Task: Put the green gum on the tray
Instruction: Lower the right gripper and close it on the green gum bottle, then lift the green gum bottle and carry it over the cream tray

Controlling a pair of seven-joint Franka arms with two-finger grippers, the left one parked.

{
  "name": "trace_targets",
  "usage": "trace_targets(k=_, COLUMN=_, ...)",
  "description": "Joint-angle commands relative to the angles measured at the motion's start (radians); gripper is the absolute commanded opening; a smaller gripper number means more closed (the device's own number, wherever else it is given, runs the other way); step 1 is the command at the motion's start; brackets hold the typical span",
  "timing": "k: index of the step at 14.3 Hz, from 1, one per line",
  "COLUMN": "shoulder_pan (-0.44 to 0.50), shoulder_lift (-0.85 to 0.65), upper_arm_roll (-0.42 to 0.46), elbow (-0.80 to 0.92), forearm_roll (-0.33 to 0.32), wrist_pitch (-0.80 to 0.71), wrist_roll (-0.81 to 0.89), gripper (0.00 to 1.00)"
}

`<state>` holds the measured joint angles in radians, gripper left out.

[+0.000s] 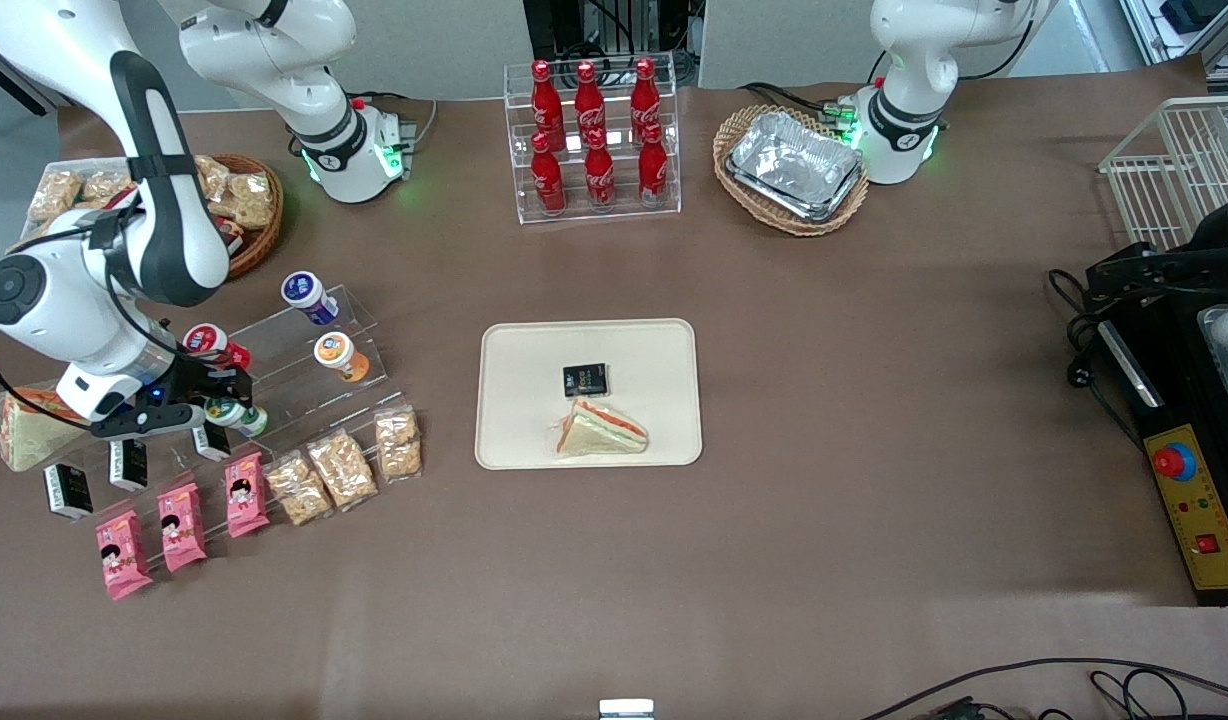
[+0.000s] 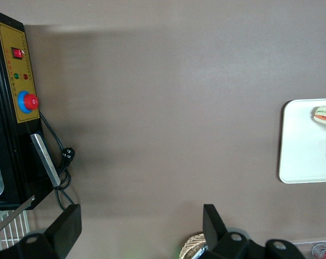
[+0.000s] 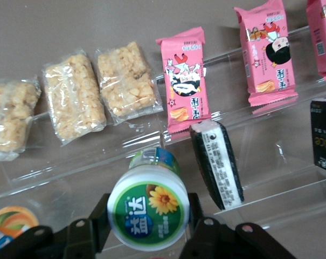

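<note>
Where brown table holds tray, end effector flanks green gum.

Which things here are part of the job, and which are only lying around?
Part of the job:
- green gum on the clear stepped rack
- claw, its fingers at either side of the gum
- tray

Only lying around:
- sandwich and black packet on the tray
- cola bottles
- pink snack packs
- orange-lidded canister

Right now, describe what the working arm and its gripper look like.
The right arm is glossy white with rounded joint housings, a black stripe down one link and a round dark joint cap. A black cable loops alongside it. Its gripper, over the clear stepped rack, is black with two dark fingers; its base ring glows green.
</note>
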<state>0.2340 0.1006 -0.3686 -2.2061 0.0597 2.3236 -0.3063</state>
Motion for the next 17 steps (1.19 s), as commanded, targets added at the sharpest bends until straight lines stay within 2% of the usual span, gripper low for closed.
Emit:
trace_targets(k=1, shoulder_pan=-0.005, shoulder_lift=-0.038, upper_arm_roll=-0.010, elbow=0.138, forearm_roll=0.006, wrist_pitch=-0.226, wrist_roll=-0.014, gripper=0.47)
trace_targets(k=7, shoulder_pan=-0.001, shoulder_lift=-0.045, upper_arm_roll=-0.016, elbow=0.428, forearm_roll=0.011, wrist_pitch=-0.617, wrist_roll=-0.005, gripper=0.47)
trace_targets(k=10, shoulder_pan=0.007, shoulder_lift=-0.045, upper_arm_roll=-0.004, elbow=0.540, forearm_roll=0.048, wrist_pitch=-0.763, wrist_roll=0.038, gripper=0.48)
trace_targets(k=13, shoulder_pan=0.045, shoulder_lift=-0.076, upper_arm_roll=0.045, elbow=0.554, forearm_roll=0.066, wrist_pitch=-0.808, wrist_roll=0.185, gripper=0.48)
trace_targets(k=16, shoulder_pan=0.056, shoulder_lift=-0.075, upper_arm_roll=0.144, elbow=0.542, forearm_roll=0.124, wrist_pitch=-0.768, wrist_roll=0.359, gripper=0.48)
trace_targets(k=17, shoulder_pan=0.057, shoulder_lift=-0.071, upper_arm_roll=0.183, elbow=0.534, forearm_roll=0.124, wrist_pitch=-0.748, wrist_roll=0.416, gripper=0.48)
